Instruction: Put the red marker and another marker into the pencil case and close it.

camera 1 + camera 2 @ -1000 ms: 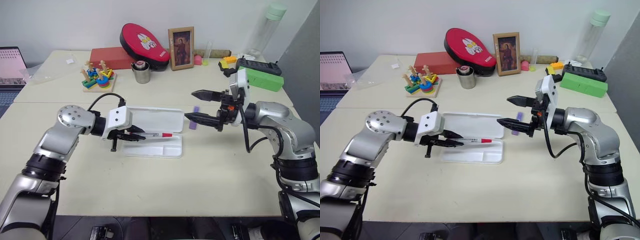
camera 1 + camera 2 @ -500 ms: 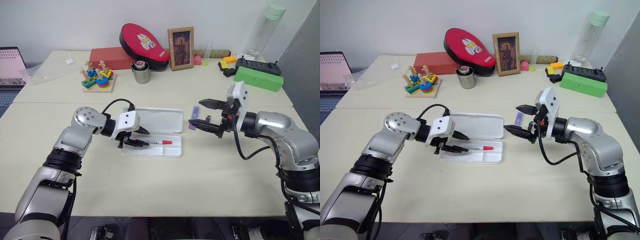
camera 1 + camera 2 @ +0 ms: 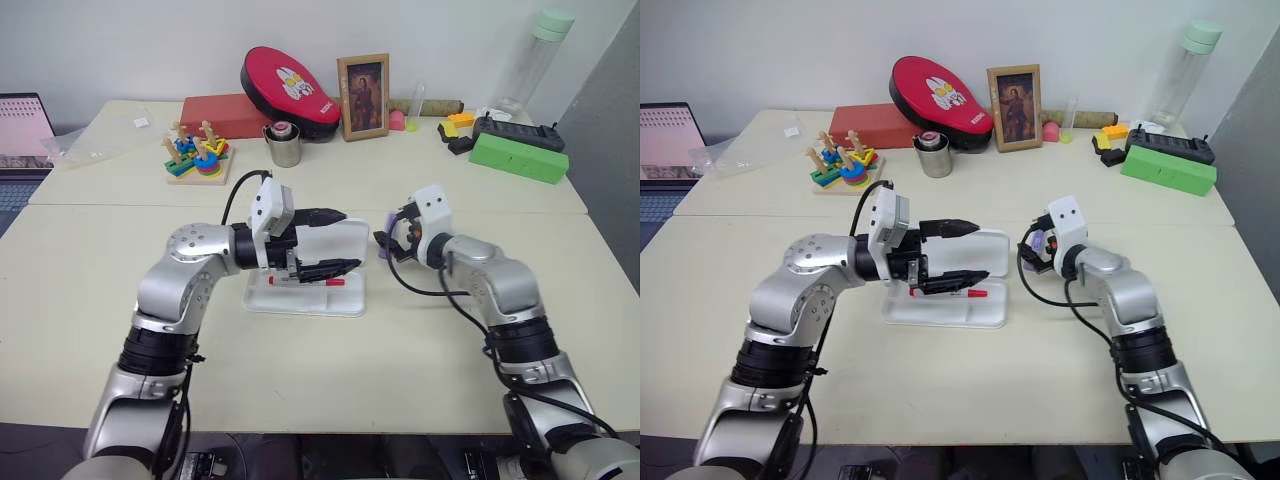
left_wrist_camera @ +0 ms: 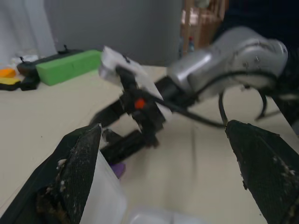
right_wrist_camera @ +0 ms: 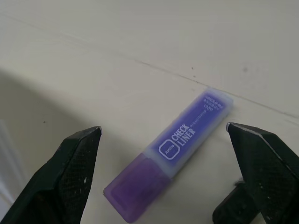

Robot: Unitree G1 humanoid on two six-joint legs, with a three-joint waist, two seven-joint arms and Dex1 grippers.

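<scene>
Lying now in the open pencil case (image 3: 320, 296) on the bench (image 3: 300, 370), the red marker (image 3: 318, 282) is out of the left pincer (image 3: 333, 241), which clenched it a second ago and has since spread wide and lifted up over the case. That pincer points level across the bench toward the right arm, one black finger above the raised lid, the other just over the marker, its forearm bent inward left of the case. The right pincer (image 5: 163, 182) has meanwhile dropped from its raised place beside the lid and moved forward to the purple highlighter (image 5: 170, 150). It tilts downward, released, with its two fingers (image 5: 70, 177) set wide on either side of the highlighter and not touching it. The highlighter lies flat on the bench just beside the case's right end, where it lay before.
</scene>
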